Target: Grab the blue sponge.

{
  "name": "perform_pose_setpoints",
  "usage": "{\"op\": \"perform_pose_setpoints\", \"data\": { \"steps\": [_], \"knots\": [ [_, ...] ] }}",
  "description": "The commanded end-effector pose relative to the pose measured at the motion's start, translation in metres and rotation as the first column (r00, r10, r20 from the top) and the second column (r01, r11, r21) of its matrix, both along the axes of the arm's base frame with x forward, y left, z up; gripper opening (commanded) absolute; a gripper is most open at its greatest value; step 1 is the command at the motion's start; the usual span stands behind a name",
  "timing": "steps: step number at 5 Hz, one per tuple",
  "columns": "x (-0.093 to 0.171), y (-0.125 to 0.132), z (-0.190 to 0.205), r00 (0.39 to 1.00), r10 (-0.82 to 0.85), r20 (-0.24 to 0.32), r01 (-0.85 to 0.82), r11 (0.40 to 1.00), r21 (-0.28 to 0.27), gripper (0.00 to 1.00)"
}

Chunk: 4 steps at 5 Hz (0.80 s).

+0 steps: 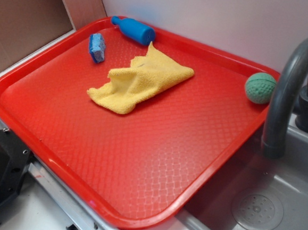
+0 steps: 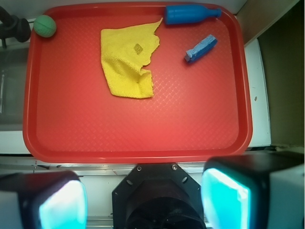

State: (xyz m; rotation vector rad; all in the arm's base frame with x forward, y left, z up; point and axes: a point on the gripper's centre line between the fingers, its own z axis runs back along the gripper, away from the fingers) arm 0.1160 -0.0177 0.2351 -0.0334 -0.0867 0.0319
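Note:
The blue sponge is a small block standing on edge at the far left of the red tray. In the wrist view the blue sponge lies in the tray's upper right part. My gripper hangs high above the tray's near edge, far from the sponge. Its two cyan pads stand wide apart with nothing between them. The gripper does not show in the exterior view.
A blue bottle-shaped cylinder lies at the tray's far rim beside the sponge. A crumpled yellow cloth lies mid-tray. A green ball sits at the far right corner. A grey tap and sink stand right of the tray.

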Motion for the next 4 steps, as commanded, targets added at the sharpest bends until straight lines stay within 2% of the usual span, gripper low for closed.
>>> {"op": "perform_pose_setpoints", "data": {
  "steps": [1,2,3,4],
  "knots": [
    [0.000,0.000,0.000,1.000,0.000,0.000,0.000,1.000,0.000,1.00],
    [0.011,0.014,-0.006,0.971,0.230,0.059,-0.227,0.973,-0.050,1.00],
    [0.026,0.030,-0.020,0.869,0.461,0.181,-0.449,0.888,-0.102,1.00],
    [0.046,0.051,-0.038,0.708,0.654,0.266,-0.645,0.752,-0.135,1.00]
  ]
}}
